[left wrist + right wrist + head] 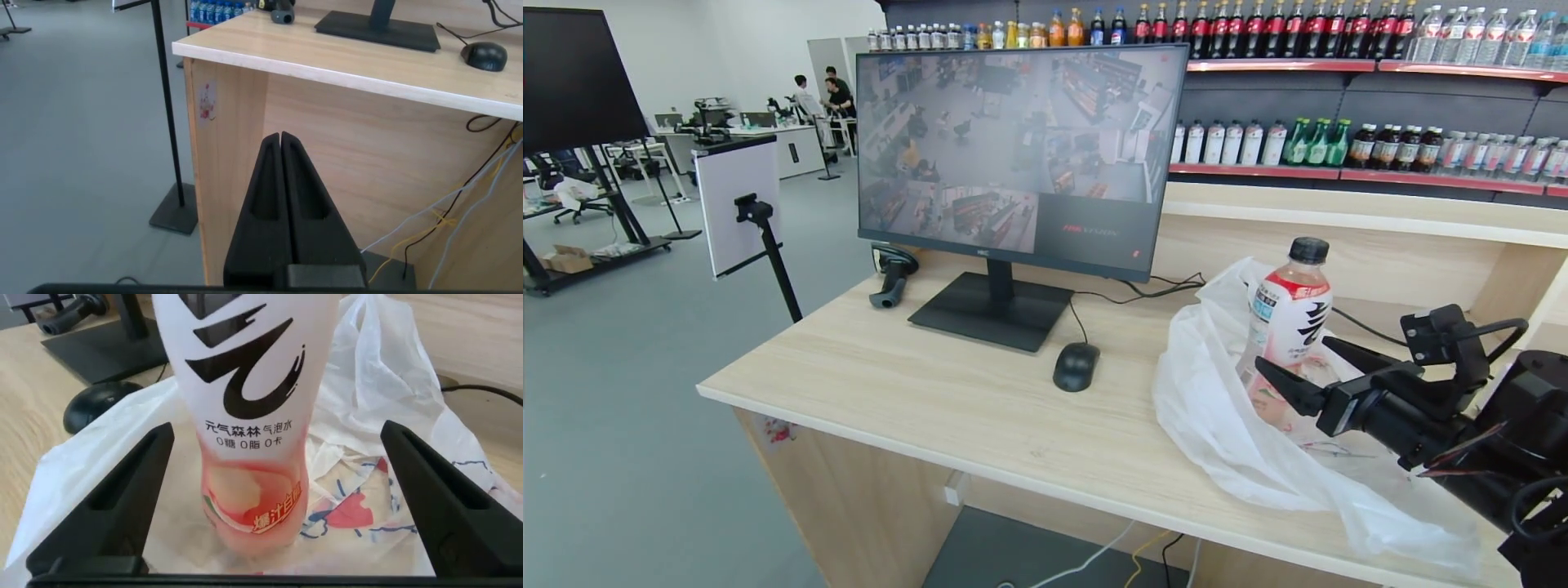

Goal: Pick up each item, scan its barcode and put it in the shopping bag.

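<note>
A pink-and-white drink bottle (pixel 1290 314) with a black cap stands upright on the open white shopping bag (pixel 1225 425) at the right of the wooden counter (pixel 947 400). My right gripper (pixel 1294 355) is open, with one finger on each side of the bottle's lower half. In the right wrist view the bottle (pixel 249 416) stands between the spread fingers (pixel 106 514) with a gap on both sides, the bag (pixel 384 367) crumpled behind it. My left gripper (pixel 281 139) is shut on nothing and hangs low in front of the counter's side panel. A black handheld scanner (pixel 893 273) rests at the counter's far left.
A monitor (pixel 1013 155) on a black stand sits mid-counter, with a black mouse (pixel 1076 365) in front of it and cables behind it. Shelves of bottles (pixel 1339 139) line the back wall. A black floor stand (pixel 167 122) rises by the counter's left corner.
</note>
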Available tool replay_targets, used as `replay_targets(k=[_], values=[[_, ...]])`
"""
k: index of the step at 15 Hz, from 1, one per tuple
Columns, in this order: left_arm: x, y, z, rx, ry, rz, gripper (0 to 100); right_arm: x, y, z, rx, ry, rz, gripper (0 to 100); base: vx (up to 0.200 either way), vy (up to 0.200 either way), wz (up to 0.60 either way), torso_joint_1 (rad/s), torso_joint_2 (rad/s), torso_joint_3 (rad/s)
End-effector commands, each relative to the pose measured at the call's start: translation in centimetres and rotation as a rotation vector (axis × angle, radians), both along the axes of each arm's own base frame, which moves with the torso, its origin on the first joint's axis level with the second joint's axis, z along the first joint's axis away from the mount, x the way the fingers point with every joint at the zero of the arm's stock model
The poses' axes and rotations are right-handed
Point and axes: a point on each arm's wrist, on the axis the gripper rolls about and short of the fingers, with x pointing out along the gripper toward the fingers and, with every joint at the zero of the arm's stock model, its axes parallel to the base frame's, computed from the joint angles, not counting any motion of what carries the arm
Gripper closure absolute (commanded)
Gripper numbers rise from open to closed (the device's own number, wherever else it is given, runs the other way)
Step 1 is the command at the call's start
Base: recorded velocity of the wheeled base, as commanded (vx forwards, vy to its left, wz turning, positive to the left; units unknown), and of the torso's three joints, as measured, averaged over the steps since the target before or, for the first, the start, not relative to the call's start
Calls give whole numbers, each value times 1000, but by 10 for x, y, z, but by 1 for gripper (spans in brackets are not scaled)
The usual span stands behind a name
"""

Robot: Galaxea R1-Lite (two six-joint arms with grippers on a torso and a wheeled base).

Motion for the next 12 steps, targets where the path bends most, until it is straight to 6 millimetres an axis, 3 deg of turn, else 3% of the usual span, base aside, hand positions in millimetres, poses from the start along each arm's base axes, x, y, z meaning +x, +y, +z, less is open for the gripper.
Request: replay_targets(k=[1, 7, 8, 12], values=[[0, 0, 0, 0, -1, 0, 100, -7, -1, 8, 7, -26, 0, 0, -200, 0, 0, 2, -2, 7], [0, 0, 0, 0, -1, 0, 100, -20, -3, 11, 22, -26, -3, 0, -200, 0, 0, -4, 2, 2], [0, 0, 0, 0, -1, 0, 100, -20, -4, 11, 22, -25, -4, 0, 0, 0, 0, 0, 0, 0], [0, 0, 0, 0, -1, 0, 100, -20, -4, 12, 23, -31, -4, 0, 0, 0, -600, 1, -1, 4]])
